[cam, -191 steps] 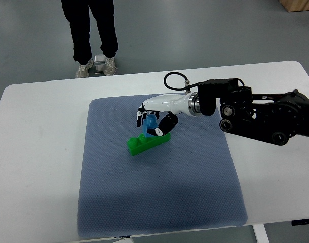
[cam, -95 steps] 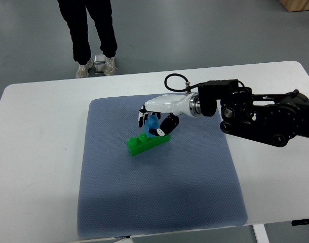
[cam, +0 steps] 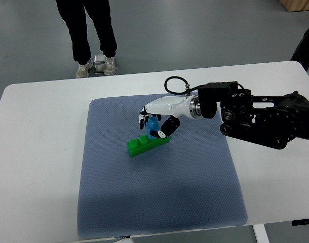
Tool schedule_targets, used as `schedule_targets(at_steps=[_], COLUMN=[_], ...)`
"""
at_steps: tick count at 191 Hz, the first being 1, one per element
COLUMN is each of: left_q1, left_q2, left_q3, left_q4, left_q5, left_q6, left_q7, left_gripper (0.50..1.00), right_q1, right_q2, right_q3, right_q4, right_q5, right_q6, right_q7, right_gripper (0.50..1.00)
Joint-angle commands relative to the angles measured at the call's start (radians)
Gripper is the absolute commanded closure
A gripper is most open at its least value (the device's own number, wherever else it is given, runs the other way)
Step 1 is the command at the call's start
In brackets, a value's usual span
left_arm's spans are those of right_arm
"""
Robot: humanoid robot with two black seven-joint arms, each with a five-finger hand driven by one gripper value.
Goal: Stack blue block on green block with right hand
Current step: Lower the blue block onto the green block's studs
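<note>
The white right hand (cam: 155,121), fingers curled around the small blue plastic block (cam: 153,124), has barely moved, holding it just above the green studded brick (cam: 148,143) on the blue-grey mat (cam: 159,202), so placement looks unfinished.

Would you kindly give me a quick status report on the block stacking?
Right hand shut on blue block, over the green block on the mat. Release not yet done. Left hand out of view. Nothing in the way.
</note>
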Motion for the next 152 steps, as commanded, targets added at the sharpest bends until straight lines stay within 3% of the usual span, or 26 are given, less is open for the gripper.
schedule_targets(at_steps=[1, 152], left_q1=[0.0, 0.0], left_q2=[0.0, 0.0], left_q3=[0.0, 0.002], left_q4=[0.0, -0.002], left_q5=[0.0, 0.0], left_q6=[-0.001, -0.001], left_q7=[0.0, 0.0], left_gripper=[0.5, 0.5], right_q1=[-0.002, 0.004], right_q2=[0.001, -0.003], right_q3=[0.0, 0.043], right_q4=[0.0, 0.0], right_q5=[0.0, 0.003], right_q6=[-0.001, 0.005], right_q7=[-0.001, 0.001], right_gripper=[0.944, 0.942])
